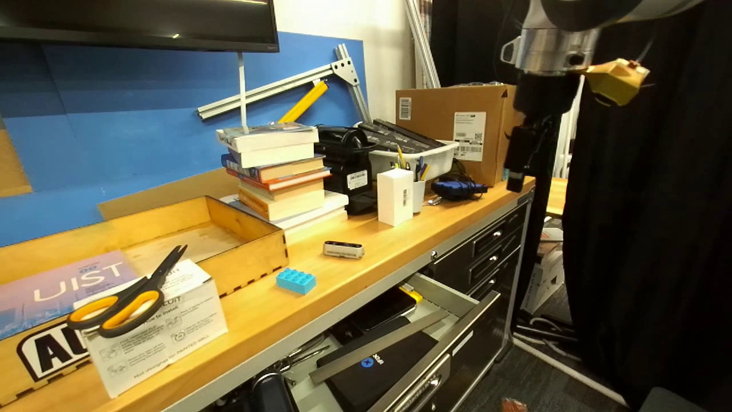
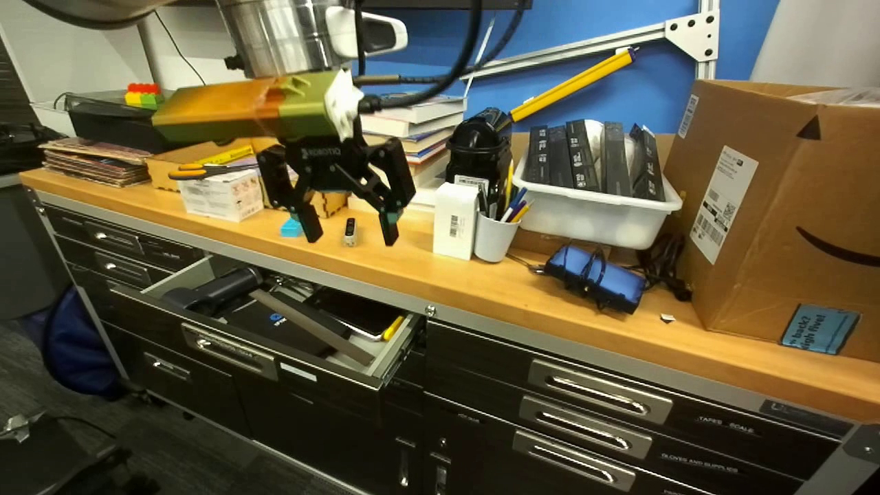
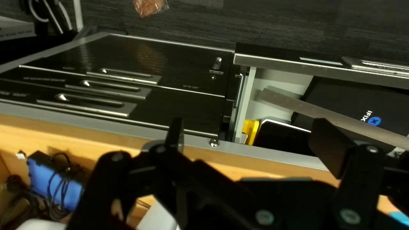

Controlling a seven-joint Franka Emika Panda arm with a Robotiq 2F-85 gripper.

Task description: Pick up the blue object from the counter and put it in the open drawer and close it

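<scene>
The blue object, a small bright blue studded block, lies on the wooden counter near its front edge. It also shows in an exterior view, and its corner in the wrist view. The wide black drawer is pulled open below, holding a black box, a grey strip and other dark items; its front rim shows in the wrist view. My gripper is open and empty, in the air above the counter, apart from the block. Its two fingers stand wide apart in the wrist view.
A small dark grey block lies near the blue object. A white box with scissors, a wooden tray, stacked books, a white carton, a pen cup and a cardboard box stand on the counter.
</scene>
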